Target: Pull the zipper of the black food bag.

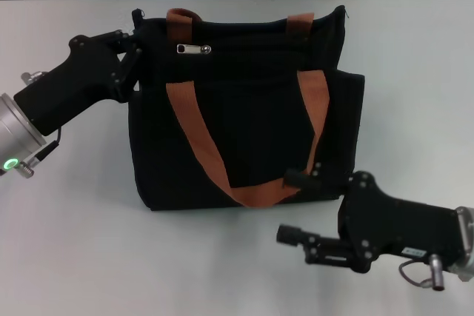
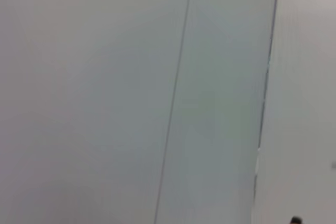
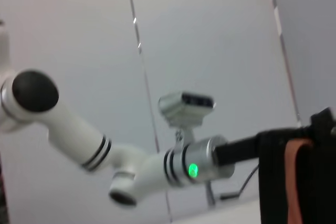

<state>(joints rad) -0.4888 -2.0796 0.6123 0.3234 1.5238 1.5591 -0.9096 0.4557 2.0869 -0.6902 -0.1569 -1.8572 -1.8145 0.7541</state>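
Observation:
The black food bag lies on the white table with its orange-brown handles across its face. The silver zipper pull sits on the zip line near the bag's upper left edge. My left gripper is pressed against the bag's upper left corner, black against black. My right gripper is open near the bag's lower right corner. One finger lies over the bag's lower edge and the other rests above the table. The right wrist view shows a bag edge. The left wrist view shows only wall.
Bare table lies in front of the bag and to both sides. The wall panels run along the far edge. The right wrist view shows my left arm with a green light.

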